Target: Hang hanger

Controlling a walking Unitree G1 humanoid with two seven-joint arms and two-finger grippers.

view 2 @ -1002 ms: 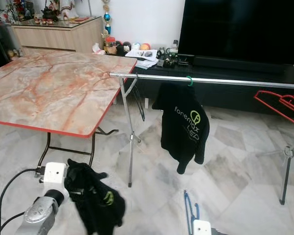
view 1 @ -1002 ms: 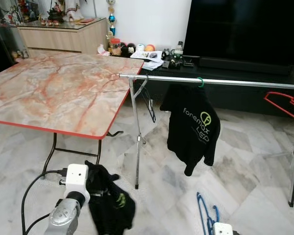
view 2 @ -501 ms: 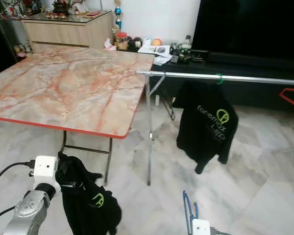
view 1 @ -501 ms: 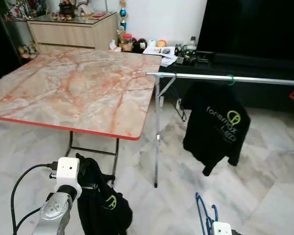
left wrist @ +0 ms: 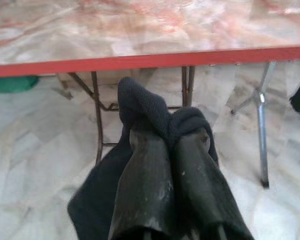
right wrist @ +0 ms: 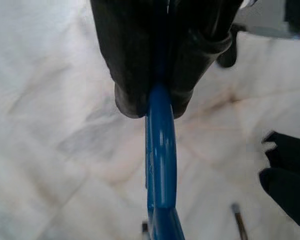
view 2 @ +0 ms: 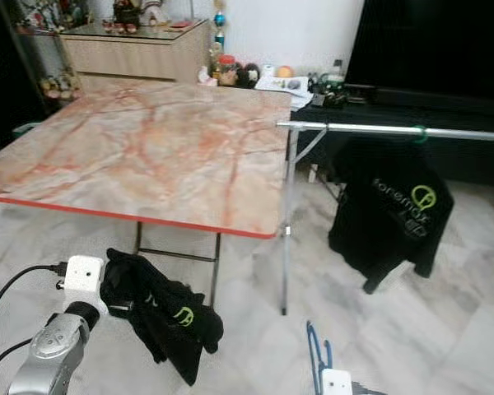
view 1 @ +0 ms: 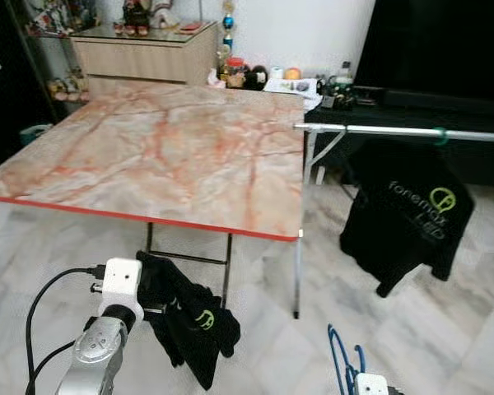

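The hanger (view 1: 343, 362), a blue one, is at the bottom of the frame right of centre in my left eye view, and my right gripper (right wrist: 154, 102) has its two fingers closed tight on the plastic.

I go from the large things to the small. The marble table (view 1: 160, 148) takes the whole upper left and centre of the frame. Its red edge crosses the middle, and its corner comes very near the end of the clothes rail (view 1: 395, 130) at the upper right. If I swing my load while passing there, I think it could knock against that corner or against the rail's thin upright leg (view 1: 299, 247).

On the rail a black shirt (view 1: 407, 214) already hangs from a green hook (view 1: 441, 137) at the right edge. The free length of bar is between this shirt and the table, so I judge that a careless approach could push the hung shirt along or off.

My left gripper (left wrist: 167, 145) is closed on a black garment (view 1: 189, 317) at the lower left, which hangs loose toward the floor. It could catch on the table legs, or slip from my grip.

The hanger is thin, so it may turn between my fingers.
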